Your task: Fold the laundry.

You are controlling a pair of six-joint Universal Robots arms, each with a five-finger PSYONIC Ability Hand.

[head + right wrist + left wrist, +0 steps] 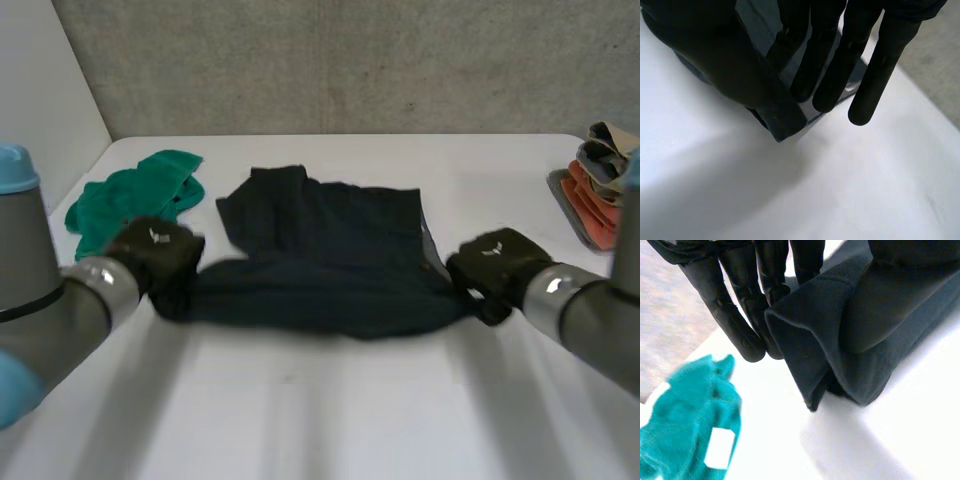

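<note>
Garment [320,260]: dark navy, close to black, fine knit. It is on the white table [320,410] between the two hands. The far part is spread flat and the near edge is lifted off the table, stretched between the hands. The long axis runs from the left hand [155,250] to the right hand [497,262], one end at each. A narrower, collar-like part points away from both hands.

Left hand: grasping the garment's end. In the left wrist view the fingers [740,315] are nearly straight, with the doubled corner pinched against them and clear of the table.

Right hand: grasping the other end. In the right wrist view the straight fingers [865,65] sit behind the corner, cloth pinched on the thumb side, tip off the table.

The head view gives the whole outline. The wrist views add the hem edge and the layers at each corner.

A green cloth [135,200] lies just beyond the left hand. The left wrist view adds a white label [720,447] on it. A folded stack [600,185] lies well apart, out past the right hand.
</note>
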